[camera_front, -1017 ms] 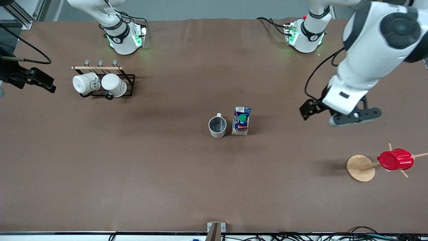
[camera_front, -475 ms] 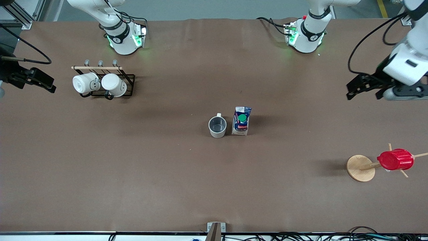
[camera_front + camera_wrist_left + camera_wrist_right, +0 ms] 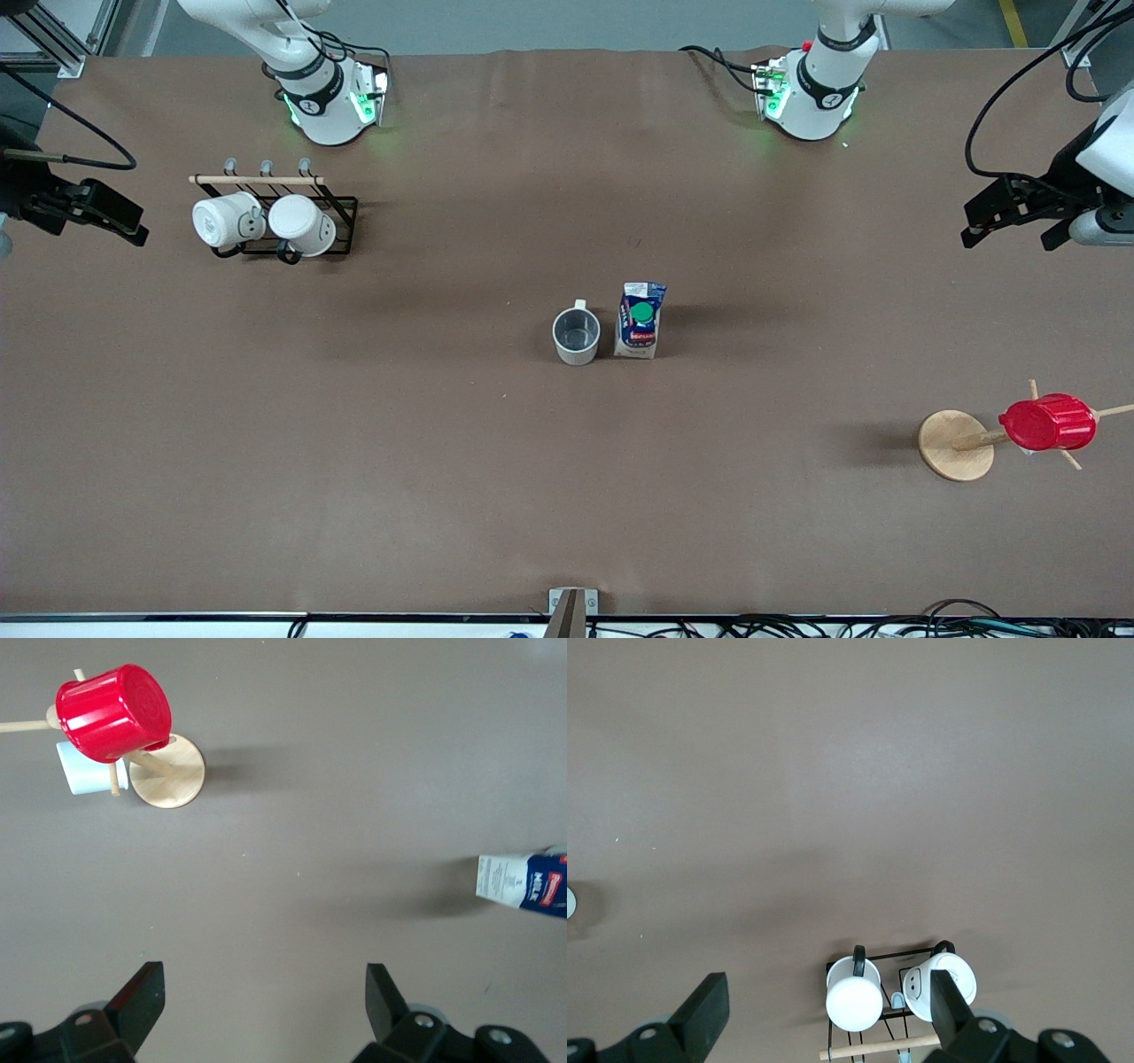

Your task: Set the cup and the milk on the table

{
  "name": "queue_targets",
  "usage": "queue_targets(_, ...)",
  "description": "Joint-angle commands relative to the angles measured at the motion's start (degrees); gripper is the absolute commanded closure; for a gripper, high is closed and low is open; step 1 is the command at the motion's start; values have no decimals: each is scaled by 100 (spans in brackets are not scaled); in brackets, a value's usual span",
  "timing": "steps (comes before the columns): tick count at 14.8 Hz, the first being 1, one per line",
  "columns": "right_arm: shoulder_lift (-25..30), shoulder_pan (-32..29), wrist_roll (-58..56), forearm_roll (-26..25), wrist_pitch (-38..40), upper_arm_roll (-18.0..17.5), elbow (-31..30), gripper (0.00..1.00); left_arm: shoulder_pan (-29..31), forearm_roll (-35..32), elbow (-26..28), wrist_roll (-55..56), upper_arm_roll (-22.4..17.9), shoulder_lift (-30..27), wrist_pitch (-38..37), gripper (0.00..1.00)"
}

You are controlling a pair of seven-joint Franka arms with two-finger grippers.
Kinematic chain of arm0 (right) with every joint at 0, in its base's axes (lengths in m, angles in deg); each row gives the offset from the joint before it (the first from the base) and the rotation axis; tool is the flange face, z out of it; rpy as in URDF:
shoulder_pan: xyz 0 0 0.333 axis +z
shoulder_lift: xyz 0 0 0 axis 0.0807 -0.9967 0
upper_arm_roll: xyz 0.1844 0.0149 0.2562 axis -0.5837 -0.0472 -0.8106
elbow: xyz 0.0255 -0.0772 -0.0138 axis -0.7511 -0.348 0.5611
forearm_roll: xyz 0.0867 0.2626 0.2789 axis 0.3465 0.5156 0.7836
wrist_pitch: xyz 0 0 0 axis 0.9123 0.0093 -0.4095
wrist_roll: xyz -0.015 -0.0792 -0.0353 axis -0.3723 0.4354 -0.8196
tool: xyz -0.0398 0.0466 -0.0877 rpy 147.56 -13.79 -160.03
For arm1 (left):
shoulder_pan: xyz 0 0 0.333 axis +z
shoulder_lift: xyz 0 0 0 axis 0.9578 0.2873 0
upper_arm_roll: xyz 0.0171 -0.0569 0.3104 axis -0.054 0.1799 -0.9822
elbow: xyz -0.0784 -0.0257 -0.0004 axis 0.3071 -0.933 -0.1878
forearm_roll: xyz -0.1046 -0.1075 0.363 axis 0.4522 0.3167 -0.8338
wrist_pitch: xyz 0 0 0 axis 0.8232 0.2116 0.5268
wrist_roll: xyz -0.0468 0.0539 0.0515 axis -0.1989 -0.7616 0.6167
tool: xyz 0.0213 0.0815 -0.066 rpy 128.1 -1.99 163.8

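The cup (image 3: 576, 335), off-white with a grey inside, stands upright on the brown table (image 3: 354, 461) near its middle. The milk (image 3: 640, 320), a blue-and-white carton with a green cap, stands upright beside it toward the left arm's end; its edge shows in the left wrist view (image 3: 523, 886). My left gripper (image 3: 1010, 232) is open and empty, up over the table at the left arm's end, well apart from both (image 3: 263, 992). My right gripper (image 3: 111, 220) is open and empty over the right arm's end, above bare table beside the mug rack (image 3: 828, 997).
A black wire rack (image 3: 341, 206) with two white rounded mugs stands near the right arm's base (image 3: 895, 992). A wooden peg stand (image 3: 955, 445) carries a red ribbed cup (image 3: 1048, 422) at the left arm's end, nearer the front camera (image 3: 113, 711).
My left arm has swung away from the table's middle toward its own end, with the gripper open and empty. The cup, the milk and the right arm have not moved.
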Motion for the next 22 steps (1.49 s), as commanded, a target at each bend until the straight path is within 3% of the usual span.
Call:
queue_targets(1, 88, -27, -55, 112, -9, -2, -90, 0, 98, 42, -343, -316, 5, -1, -335, 0)
queue_targets(22, 88, -35, -64, 112, -17, -2, -90, 0, 186, -28, -642, -61, 84, 500, -282, 1)
